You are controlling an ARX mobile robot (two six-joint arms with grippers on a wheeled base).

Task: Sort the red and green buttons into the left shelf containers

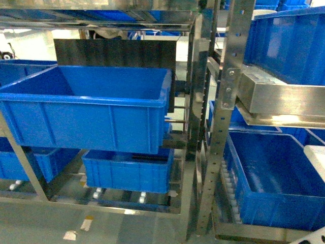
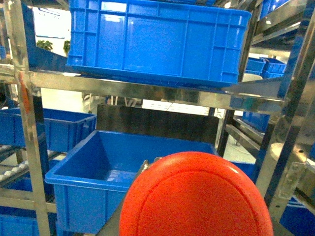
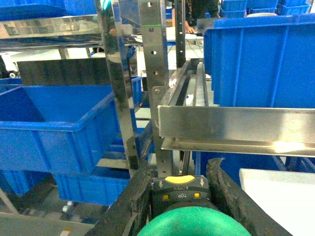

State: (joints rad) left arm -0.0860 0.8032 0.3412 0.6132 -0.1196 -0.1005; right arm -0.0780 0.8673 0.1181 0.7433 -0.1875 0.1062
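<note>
Green button (image 3: 189, 223) sits between right fingers (image 3: 229, 196).

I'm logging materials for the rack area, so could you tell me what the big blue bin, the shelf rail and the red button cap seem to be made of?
The blue bin looks like moulded plastic: uniform colour, rolled rim, soft sheen. The shelf rail seems to be bare bright metal, probably steel or aluminium, since it mirrors its surroundings. The red button cap appears to be smooth, glossy plastic, though it is close and blurred.
</note>
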